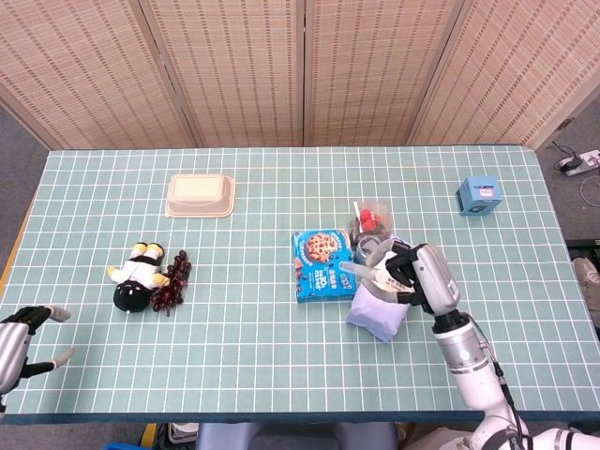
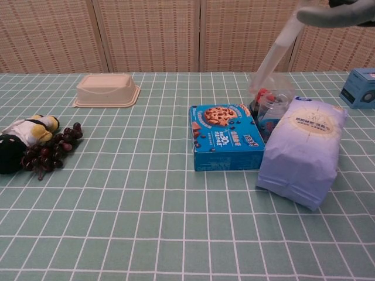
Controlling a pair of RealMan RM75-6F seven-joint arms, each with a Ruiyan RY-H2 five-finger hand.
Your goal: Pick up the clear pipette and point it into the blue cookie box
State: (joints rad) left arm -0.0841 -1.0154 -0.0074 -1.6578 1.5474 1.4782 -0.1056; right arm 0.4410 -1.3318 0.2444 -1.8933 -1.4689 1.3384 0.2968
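Above the tabletop (image 1: pixel 262 309), the right hand (image 1: pixel 412 274) clamps the clear pipette (image 2: pixel 276 48), raised and slanting down-left, tip just right of the blue cookie box (image 1: pixel 323 264). Best practice: ease the tip left over the box. The grip is cropped in the chest view; the left hand (image 1: pixel 19 330) lies idle, fingers apart.

Bright, even indoor light, both views sharp.
Soft faint shadows under the objects on the table (image 1: pixel 281 309); no glare, slight blur on the pipette (image 2: pixel 275 50).
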